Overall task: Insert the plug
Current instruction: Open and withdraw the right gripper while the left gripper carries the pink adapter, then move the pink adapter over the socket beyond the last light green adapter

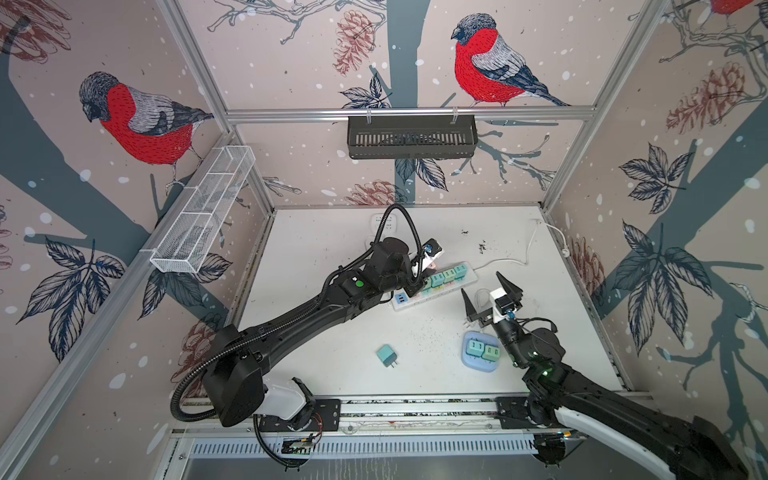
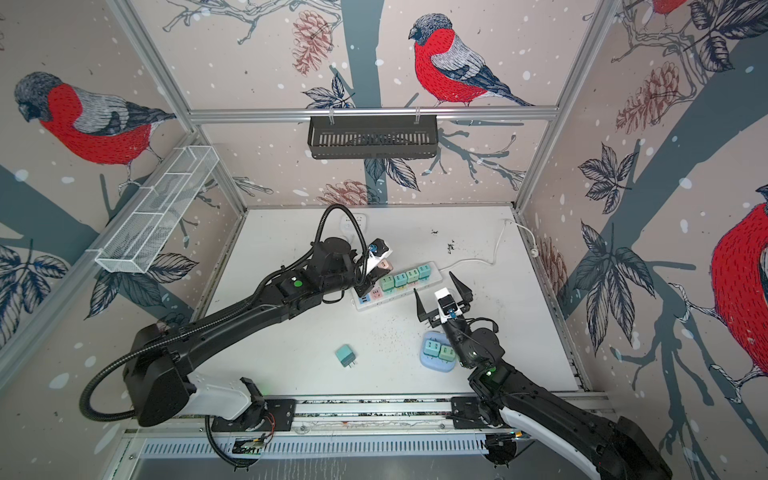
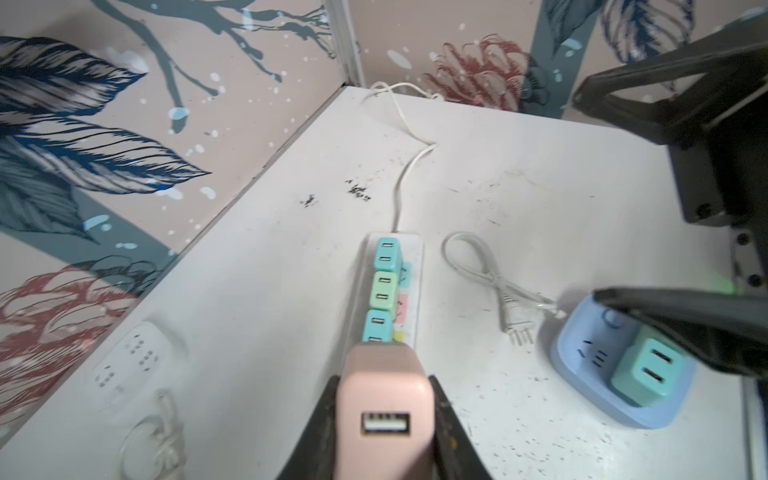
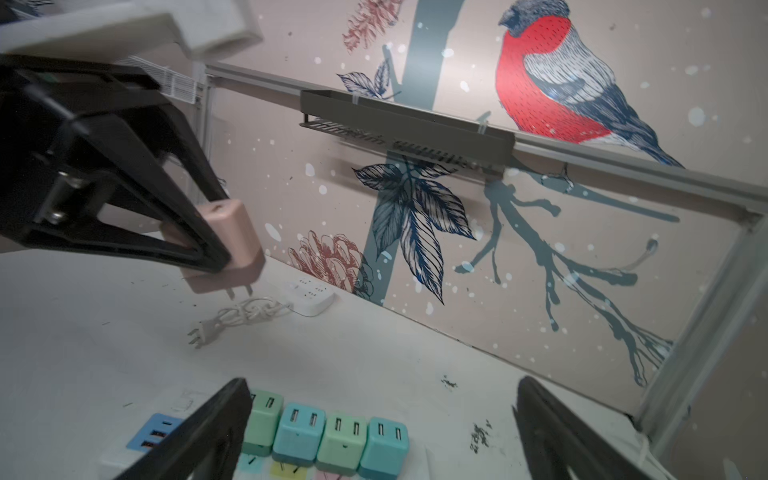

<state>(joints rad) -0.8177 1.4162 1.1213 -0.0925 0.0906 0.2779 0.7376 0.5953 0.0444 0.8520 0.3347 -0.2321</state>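
My left gripper (image 3: 384, 388) is shut on the pink plug (image 3: 384, 415), one black finger on each side of it. In the right wrist view the plug (image 4: 228, 245) hangs prongs down, above the table. In both top views it (image 1: 432, 262) (image 2: 385, 264) is over the left part of the white power strip (image 1: 399, 304) (image 2: 360, 302). Several teal and green plugs (image 1: 449, 275) (image 4: 324, 436) sit in a row in the strip. My right gripper (image 1: 482, 284) (image 4: 384, 386) stands open and holds nothing, just right of the strip.
A loose teal plug (image 1: 386, 354) lies near the table's front middle. A blue socket base (image 1: 467, 361) with two plugs stands under the right arm. A loose white cable (image 3: 478, 270) lies beside the strip, and a small white socket block (image 4: 309, 297) sits by the back wall.
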